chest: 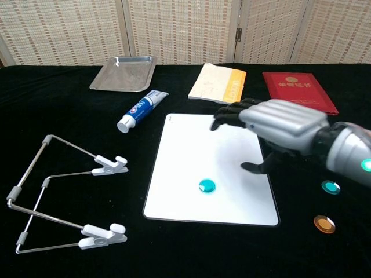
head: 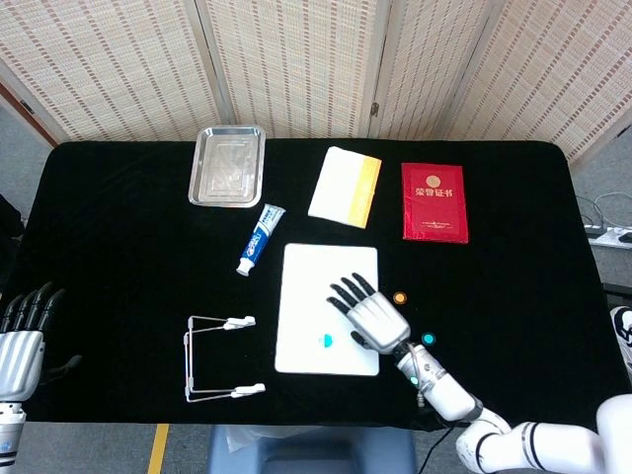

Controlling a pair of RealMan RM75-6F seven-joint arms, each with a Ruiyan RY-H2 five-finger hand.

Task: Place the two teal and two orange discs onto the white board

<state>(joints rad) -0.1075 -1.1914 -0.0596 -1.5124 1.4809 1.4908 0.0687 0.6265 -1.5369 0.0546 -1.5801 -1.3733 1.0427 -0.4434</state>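
Note:
One teal disc (head: 327,341) (chest: 207,185) lies alone on the white board (head: 306,286) (chest: 179,150), near its front edge. My right hand (head: 370,311) (chest: 278,124) hovers over the board's right side, fingers spread, holding nothing. A second teal disc (head: 428,339) (chest: 330,187) and an orange disc (chest: 324,223) rest on the black cloth right of the board. Another orange disc (head: 400,296) sits just beyond the hand; the chest view hides it. My left hand (head: 22,341) is held empty over the table's front left corner.
A metal tray (head: 228,164), a toothpaste tube (head: 256,239), a white and orange pad (head: 346,186) and a red booklet (head: 434,201) lie along the back. A wire rack with clips (head: 219,357) (chest: 64,194) sits left of the board.

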